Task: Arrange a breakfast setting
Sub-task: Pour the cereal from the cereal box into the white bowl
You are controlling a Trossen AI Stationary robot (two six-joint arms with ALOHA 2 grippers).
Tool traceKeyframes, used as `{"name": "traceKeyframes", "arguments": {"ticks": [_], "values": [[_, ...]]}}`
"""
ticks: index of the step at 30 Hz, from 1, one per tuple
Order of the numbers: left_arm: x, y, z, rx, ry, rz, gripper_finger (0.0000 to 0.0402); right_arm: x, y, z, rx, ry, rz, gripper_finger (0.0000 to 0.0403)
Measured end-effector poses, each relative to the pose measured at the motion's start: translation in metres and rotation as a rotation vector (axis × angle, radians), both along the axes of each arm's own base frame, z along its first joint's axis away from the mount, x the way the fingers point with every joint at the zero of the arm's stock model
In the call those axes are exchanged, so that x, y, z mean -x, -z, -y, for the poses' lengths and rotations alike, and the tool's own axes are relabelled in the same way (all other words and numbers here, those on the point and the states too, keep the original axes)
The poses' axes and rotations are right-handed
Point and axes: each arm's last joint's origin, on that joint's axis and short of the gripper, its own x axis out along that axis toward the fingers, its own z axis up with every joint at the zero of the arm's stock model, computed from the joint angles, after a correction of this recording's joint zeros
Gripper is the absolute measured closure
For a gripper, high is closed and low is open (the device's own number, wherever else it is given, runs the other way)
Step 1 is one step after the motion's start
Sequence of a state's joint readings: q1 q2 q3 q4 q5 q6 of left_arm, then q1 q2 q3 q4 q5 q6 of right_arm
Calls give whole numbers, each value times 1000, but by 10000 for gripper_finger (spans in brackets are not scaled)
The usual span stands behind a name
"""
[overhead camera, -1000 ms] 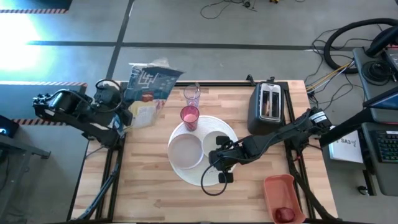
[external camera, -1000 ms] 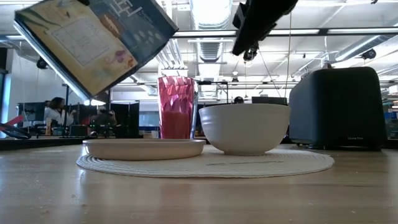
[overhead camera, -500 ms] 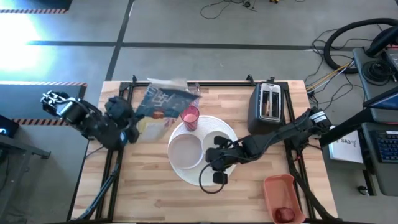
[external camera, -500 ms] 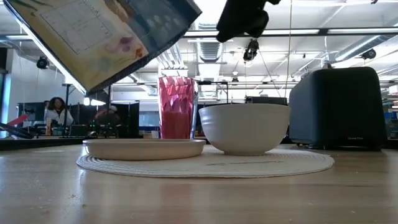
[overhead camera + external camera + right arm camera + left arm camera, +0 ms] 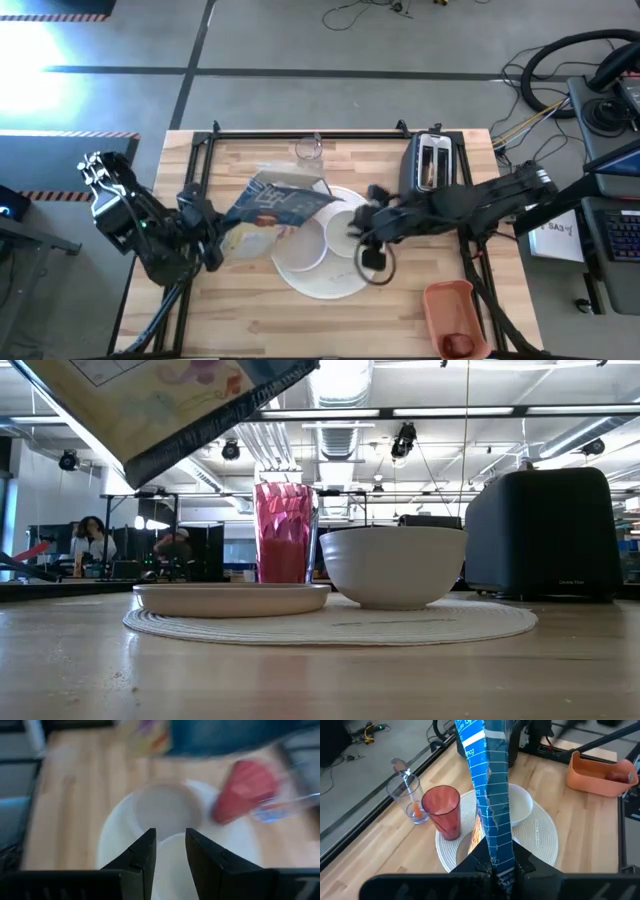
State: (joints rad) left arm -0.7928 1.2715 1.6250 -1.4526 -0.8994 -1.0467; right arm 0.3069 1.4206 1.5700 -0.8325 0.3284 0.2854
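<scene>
Risk note. Your left end effector (image 5: 495, 862) is clamped tight on a blue printed box (image 5: 280, 200), held tilted above the middle of the high view, over the setting.

- The pink tumbler (image 5: 442, 812) stands just beside the box's path. A sideways swing would likely tip it, and the clear glass (image 5: 405, 792) behind it.
- Your right end effector (image 5: 170, 845) hangs above the small white bowl (image 5: 392, 565), fingers narrowly apart and holding nothing. Both arms crowd the frame centre, so a clash looks possible.
- I can't tell whether the box is open. If it is, contents could miss the bowl and land on the smaller plate (image 5: 230, 598).

Surface: pale wood worktop (image 5: 240, 310), with the black toaster (image 5: 428, 170) upper right and the orange tray (image 5: 450, 300) lower right.

Room: grey floor, cables top right, people (image 5: 90, 538) far off at the left of the low view.
</scene>
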Motion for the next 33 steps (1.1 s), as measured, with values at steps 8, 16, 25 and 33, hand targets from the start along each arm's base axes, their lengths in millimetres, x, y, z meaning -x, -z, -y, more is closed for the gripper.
{"name": "traceKeyframes", "arguments": {"ticks": [8, 16, 25, 33], "values": [[-3, 6, 4, -15, -21, -34, 401, 41, -21, 24, 127, 157, 57, 307], [-13, 16, 15, -1, -28, -69, 401, 80, 2, 36, 143, 156, 24, 307], [-16, 21, 21, 38, -4, -141, 401, 108, 66, 44, 74, 163, 184, 307], [-21, 28, 27, 82, -10, -170, 402, 125, 121, 48, 4, 150, 310, 307]]}}
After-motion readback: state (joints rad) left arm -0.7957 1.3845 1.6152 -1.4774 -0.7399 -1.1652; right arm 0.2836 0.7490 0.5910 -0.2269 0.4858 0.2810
